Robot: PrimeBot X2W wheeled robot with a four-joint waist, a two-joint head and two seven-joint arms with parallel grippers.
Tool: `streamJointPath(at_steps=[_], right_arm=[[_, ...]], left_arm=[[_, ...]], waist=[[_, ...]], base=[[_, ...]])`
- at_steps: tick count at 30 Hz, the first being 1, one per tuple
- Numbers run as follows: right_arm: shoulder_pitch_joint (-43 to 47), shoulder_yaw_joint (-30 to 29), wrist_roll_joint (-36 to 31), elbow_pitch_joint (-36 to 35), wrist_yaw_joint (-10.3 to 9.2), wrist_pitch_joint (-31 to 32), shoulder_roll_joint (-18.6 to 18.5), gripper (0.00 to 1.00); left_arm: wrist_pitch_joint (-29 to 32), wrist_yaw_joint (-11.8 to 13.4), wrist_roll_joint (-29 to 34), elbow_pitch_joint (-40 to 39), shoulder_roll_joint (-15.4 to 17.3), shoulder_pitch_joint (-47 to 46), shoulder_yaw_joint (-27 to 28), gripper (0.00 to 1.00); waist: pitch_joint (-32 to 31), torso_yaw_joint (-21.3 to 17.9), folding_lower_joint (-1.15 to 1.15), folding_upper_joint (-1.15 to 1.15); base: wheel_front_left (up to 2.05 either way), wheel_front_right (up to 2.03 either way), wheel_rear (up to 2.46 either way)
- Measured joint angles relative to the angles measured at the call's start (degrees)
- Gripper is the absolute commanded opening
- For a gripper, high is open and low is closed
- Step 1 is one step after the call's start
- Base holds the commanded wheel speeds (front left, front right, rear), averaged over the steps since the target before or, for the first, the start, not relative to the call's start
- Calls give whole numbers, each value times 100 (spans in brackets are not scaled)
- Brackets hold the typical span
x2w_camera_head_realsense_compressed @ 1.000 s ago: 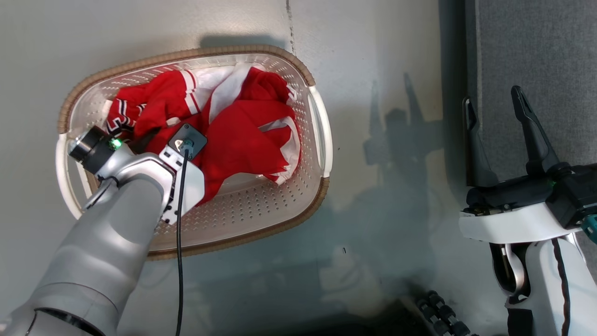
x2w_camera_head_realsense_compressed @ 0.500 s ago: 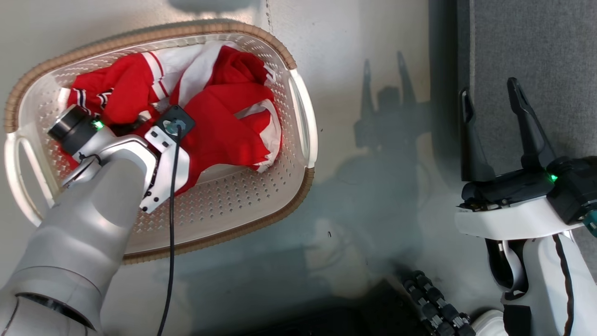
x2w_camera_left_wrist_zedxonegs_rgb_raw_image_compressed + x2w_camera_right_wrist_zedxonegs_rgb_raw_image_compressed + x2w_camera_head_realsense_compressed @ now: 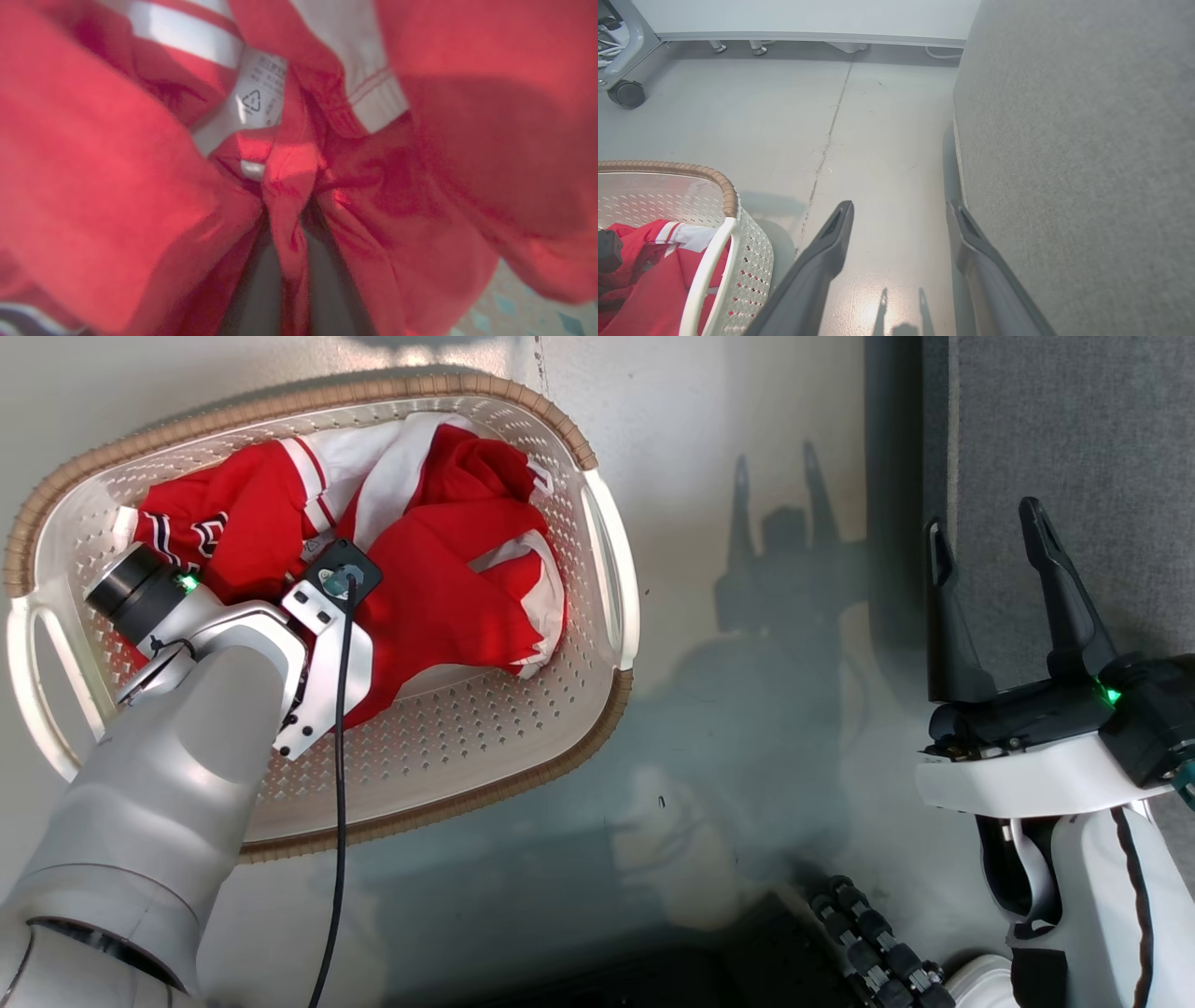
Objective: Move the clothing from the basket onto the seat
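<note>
Grip: left gripper [image 3: 288,266] clamped on a thin fold of the clothing [image 3: 448,588], heaped in the basket [image 3: 523,737]; right gripper [image 3: 982,518] spread wide, empty, by the seat [image 3: 1074,420]. Risk: fold may slip on lifting, or snagged garments drag the basket.

The clothing [image 3: 439,607] is bright red with white panels and red-and-white stripes, the basket [image 3: 467,747] cream with a brown woven rim, the seat [image 3: 1074,420] at three o'clock flecked grey.
</note>
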Motion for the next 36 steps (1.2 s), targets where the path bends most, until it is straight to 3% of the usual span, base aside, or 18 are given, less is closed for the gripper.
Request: streamJointPath(at_steps=[14,36], right_arm=[[-54,-119,-119,197,0,0,3,100],[342,-246,-353,602,0,0,10,100]], left_arm=[[-497,201,-297,9,-222,416,40,0],[-2524,727,-1145,-319,-566,1522,538,0]], waist=[[-791,122,0,0],[-3213,462,0,0]], base=[[0,0,0],[0,0,0]])
